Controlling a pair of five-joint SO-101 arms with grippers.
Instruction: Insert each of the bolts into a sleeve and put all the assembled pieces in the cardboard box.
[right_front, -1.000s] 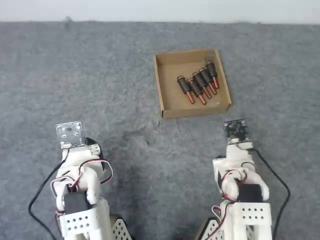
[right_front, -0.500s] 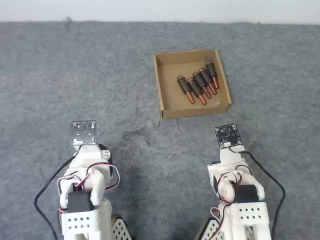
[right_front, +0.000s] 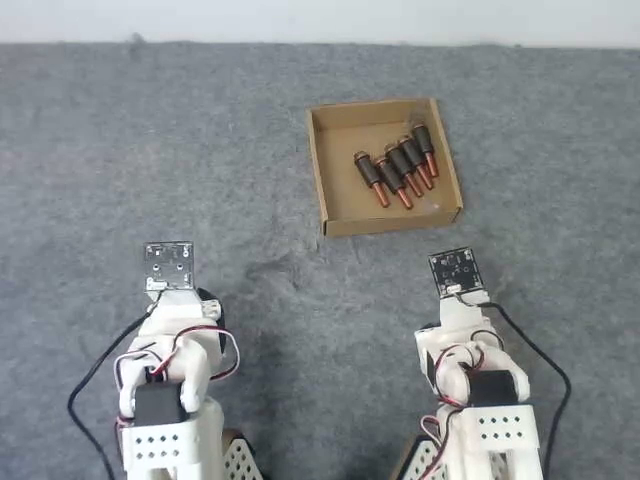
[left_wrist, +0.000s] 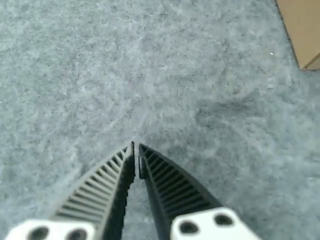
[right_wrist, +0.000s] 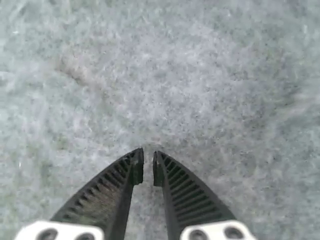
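The task looks to be at its end: the cardboard box (right_front: 338, 190) holds five assembled pieces (right_front: 397, 168), each a copper-coloured bolt seated in a dark sleeve. They lie side by side in a slanted row toward the box's right wall, touching or nearly touching one another. Every bolt and sleeve that can be seen is inside the box, so I judge that no insertion or carrying step is in hand. The next move seems to call for little more than keeping both arms parked away from the box, or a check that no piece has been missed. Both arms sit on the near side of the box, folded low over the grey counter (right_front: 250, 150). The left arm (right_front: 170, 345) is well apart from the box, off its near left corner. The right arm (right_front: 465, 345) is closer, with its wrist just short of the box's near right corner. In the left wrist view a corner of the box (left_wrist: 302, 30) shows ahead and to one side of that arm's jaws. Those jaws point at bare felt and are drawn together to a thin slit with nothing between them. The right arm's jaws are likewise all but closed, gripping nothing, over plain felt short of the box.
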